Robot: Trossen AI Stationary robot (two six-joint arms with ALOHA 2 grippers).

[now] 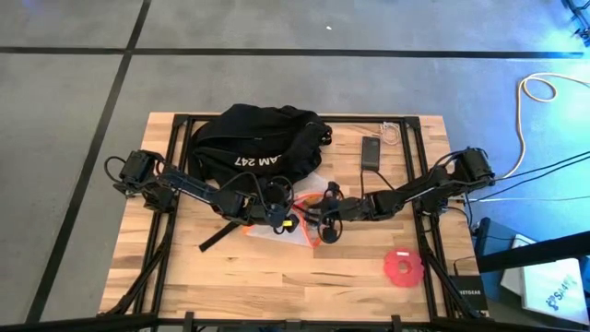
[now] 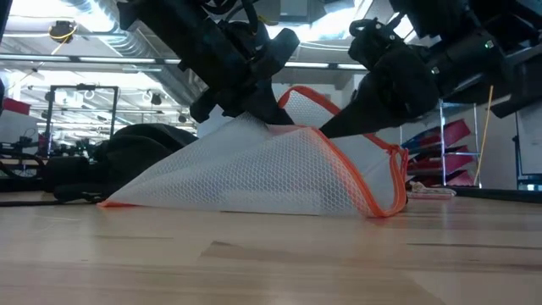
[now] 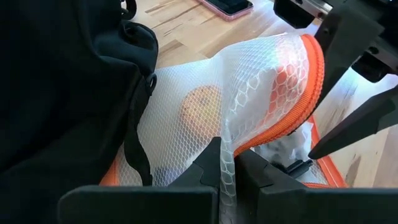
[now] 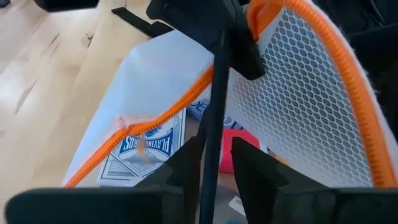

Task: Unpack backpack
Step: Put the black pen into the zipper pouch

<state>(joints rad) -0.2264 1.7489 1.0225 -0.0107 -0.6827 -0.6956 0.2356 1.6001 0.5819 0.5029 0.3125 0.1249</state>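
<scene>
The black backpack (image 1: pixel 258 138), lettered "AM 247", lies at the table's far middle. In front of it a white mesh pouch (image 2: pixel 271 169) with an orange zipper edge (image 4: pixel 348 68) stands pulled up like a tent, its lower edge on the table. Through the mesh show a playing-card box (image 4: pixel 149 149), a red item (image 4: pixel 239 152) and a round orange thing (image 3: pixel 202 112). My left gripper (image 3: pixel 227 155) is shut on the pouch's mesh. My right gripper (image 4: pixel 214 146) comes from the right, its fingers slightly apart at the pouch's open mouth. My left gripper pinches the pouch's white mesh wall (image 3: pixel 231 140) between its two fingers, just beside the orange zipper edge. It comes from the table's left, slanting down. The mesh rises to a peak (image 2: pixel 262 123) at the fingers while the pouch's bottom edge (image 2: pixel 212 207) stays on the table. My right gripper: I cannot tell whether its fingers touch the pouch.
A flat black phone (image 1: pixel 371 150) and a white cable (image 1: pixel 392 134) lie at the far right of the table. A red ring (image 1: pixel 403 267) sits near the right front. A black strap (image 1: pixel 217 238) trails from the backpack toward the near edge.
</scene>
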